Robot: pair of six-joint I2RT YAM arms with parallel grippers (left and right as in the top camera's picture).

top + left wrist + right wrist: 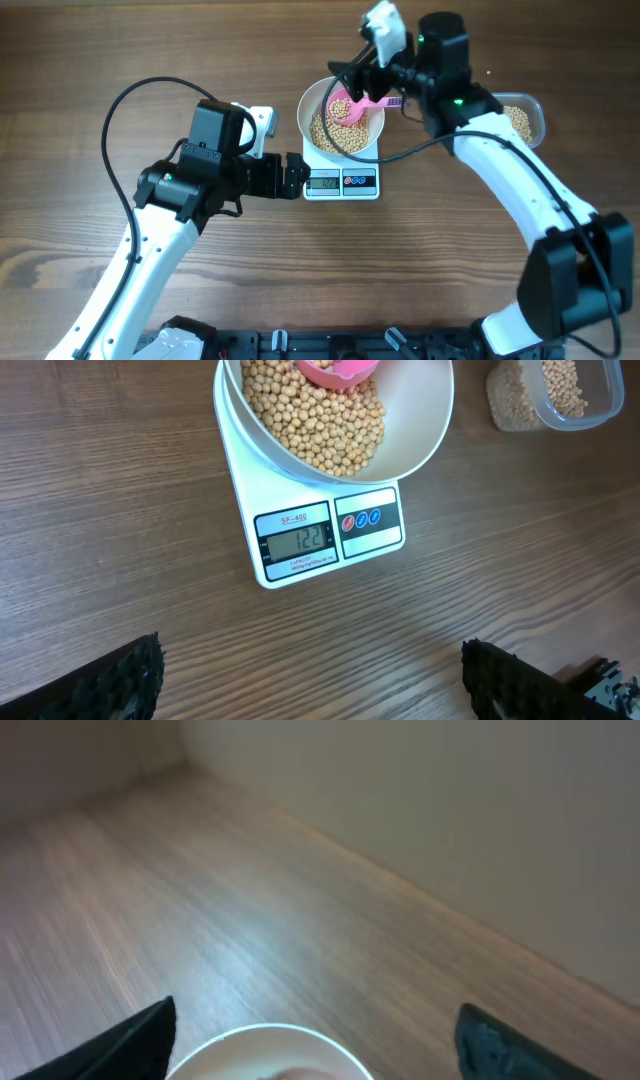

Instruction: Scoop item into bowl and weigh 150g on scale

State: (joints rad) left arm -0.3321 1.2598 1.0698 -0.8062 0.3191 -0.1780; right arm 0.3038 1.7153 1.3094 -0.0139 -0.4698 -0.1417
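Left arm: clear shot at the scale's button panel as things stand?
Likely yes. The left gripper is open right beside the scale. Its wrist view shows only table before the button panel, and the bowl doesn't cover it.

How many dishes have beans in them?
2: the white bowl sitting on the scale, and the clear tub off to its right.
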